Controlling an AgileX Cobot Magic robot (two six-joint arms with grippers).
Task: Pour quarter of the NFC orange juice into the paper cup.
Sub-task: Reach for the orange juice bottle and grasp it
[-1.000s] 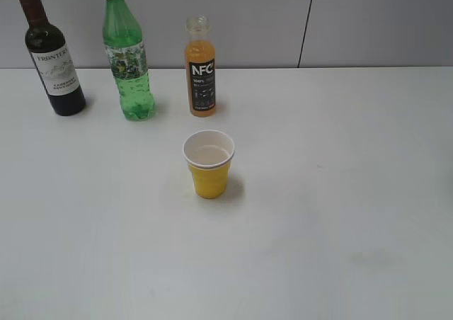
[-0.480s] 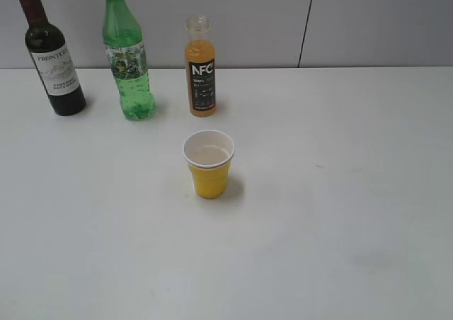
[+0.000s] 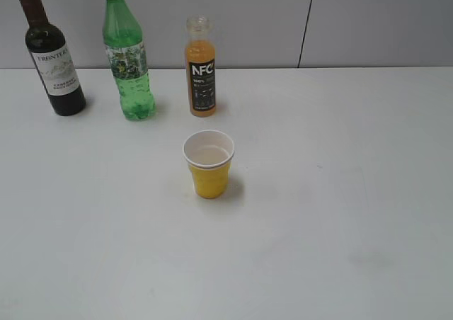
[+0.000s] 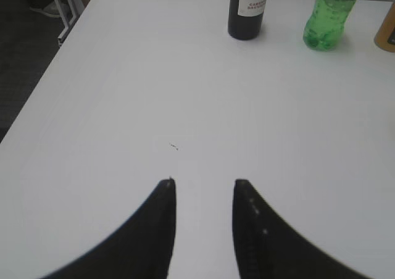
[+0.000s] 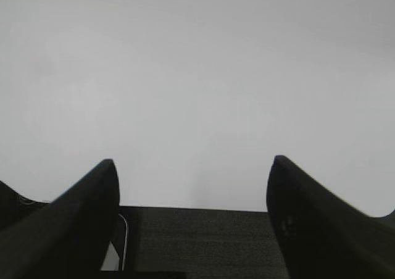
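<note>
White table (image 3: 340,192) carries, along its back edge, a dark wine bottle (image 3: 53,58), a green plastic bottle (image 3: 127,58) and the NFC orange juice (image 3: 201,69), uncapped, upright. The paper cup (image 3: 209,164) stands nearer, apart from it. Left gripper (image 4: 203,186): jaws narrowly apart, holding nothing. Right gripper (image 5: 192,168): jaws wide apart, holding nothing.

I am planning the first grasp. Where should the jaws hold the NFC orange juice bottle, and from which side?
Probably around the labelled body of the NFC orange juice bottle, coming level from the right. It stands upright and uncapped, so a side grip keeps it vertical. The green bottle crowds its left; the paper cup stands in front.
</note>
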